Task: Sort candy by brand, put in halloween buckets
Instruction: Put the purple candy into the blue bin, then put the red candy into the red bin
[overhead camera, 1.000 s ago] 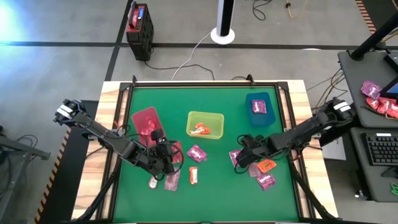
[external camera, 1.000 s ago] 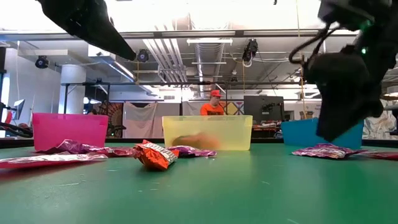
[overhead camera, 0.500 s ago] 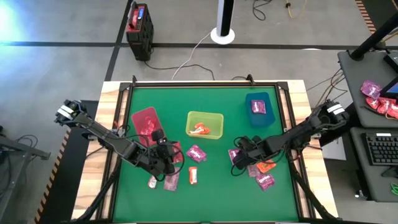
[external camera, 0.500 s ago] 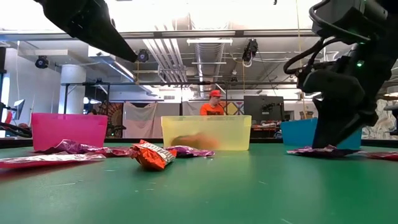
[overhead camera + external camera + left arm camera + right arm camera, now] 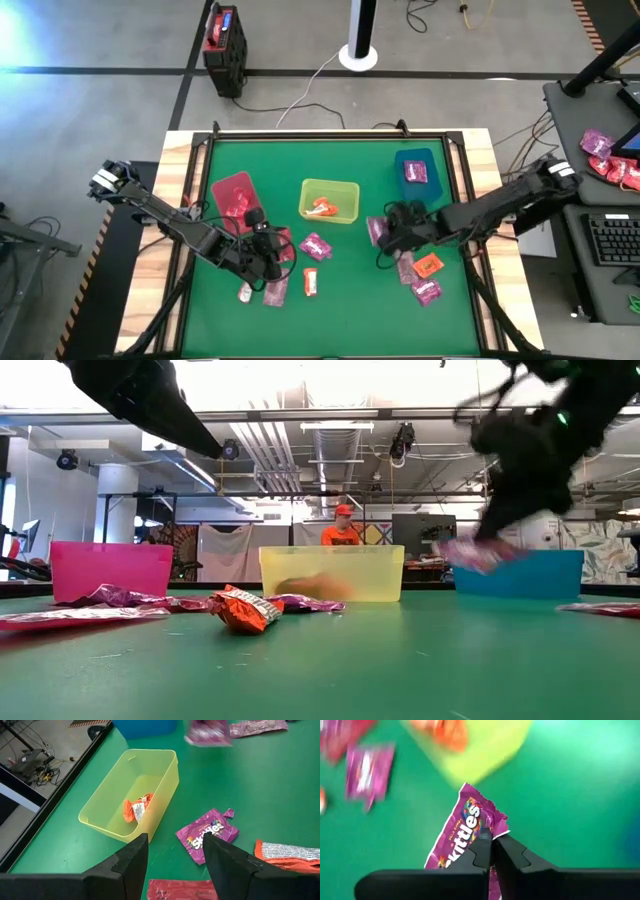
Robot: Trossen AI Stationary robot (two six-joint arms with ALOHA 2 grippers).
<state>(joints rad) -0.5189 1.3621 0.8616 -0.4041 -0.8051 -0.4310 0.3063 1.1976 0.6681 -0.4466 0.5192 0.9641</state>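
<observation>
Three buckets stand at the table's far side: red point(image 5: 233, 195), yellow-green point(image 5: 330, 200) holding an orange packet point(image 5: 321, 208), and teal point(image 5: 416, 172) holding a magenta one. My right gripper point(image 5: 390, 236) is shut on a magenta Skittles packet point(image 5: 465, 825), in the air right of the yellow-green bucket. More candy lies below it: an orange packet point(image 5: 428, 266) and a magenta one point(image 5: 427, 291). My left gripper point(image 5: 268, 262) hangs open over packets near the red bucket, with a magenta packet point(image 5: 207, 834) ahead of it and nothing between its fingers. My right gripper pinches the Skittles packet between its two fingertips at one edge point(image 5: 487, 836), near a corner. The fingers slant downward from the table's right side. The packet sticks out ahead of the fingers and is lifted clear of the table point(image 5: 470, 552).
Loose packets lie at the near left: orange point(image 5: 311, 282), reddish-pink point(image 5: 277, 290) and magenta point(image 5: 316, 246). A raised frame point(image 5: 460, 200) borders the green mat. A black box point(image 5: 224, 40) and a white disc with a pole point(image 5: 358, 52) stand on the floor beyond.
My right gripper has shut on the magenta packet that lay on the table and has risen with it toward the far edge. The packet is now clear of the table, level with the teal bucket's front in the low view.
</observation>
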